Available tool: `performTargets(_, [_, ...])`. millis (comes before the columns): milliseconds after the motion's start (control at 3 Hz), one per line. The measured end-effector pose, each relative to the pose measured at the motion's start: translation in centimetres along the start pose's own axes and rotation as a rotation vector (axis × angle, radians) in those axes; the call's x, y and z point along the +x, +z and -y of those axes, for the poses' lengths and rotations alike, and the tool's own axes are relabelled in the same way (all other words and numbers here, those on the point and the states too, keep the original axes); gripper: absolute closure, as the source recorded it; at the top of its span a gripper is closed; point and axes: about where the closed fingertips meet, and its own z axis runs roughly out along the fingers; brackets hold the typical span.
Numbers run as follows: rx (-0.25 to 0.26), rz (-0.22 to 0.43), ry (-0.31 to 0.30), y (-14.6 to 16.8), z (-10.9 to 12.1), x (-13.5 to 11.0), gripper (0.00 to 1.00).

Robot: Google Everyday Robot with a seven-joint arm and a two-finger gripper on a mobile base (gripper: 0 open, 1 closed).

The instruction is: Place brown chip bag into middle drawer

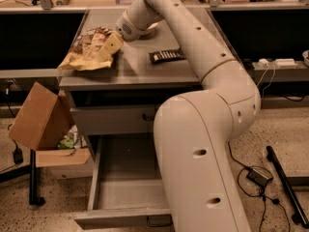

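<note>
The brown chip bag lies crumpled on the left part of the grey cabinet top, its pale yellow end toward the front left. My gripper is down on the bag's right edge, touching it, with my arm reaching in from the right. The middle drawer is pulled wide open below the cabinet front and holds nothing that I can see. Its front panel sits near the bottom edge of the view, and my arm's base covers its right part.
A small black flat wrapper lies on the cabinet top right of the bag. The upper grey drawer is closed. An open cardboard box stands left of the cabinet. Cables and a power brick lie on the floor at right.
</note>
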Motion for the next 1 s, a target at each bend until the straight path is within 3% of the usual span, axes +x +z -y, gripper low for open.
performTargets(667, [-0.002,-0.052,-0.022,1.5,-0.8,-0.7,0.65])
performTargets(1000, [0.026,-0.046,-0.05,-0.2,-1.0,-1.1,0.88])
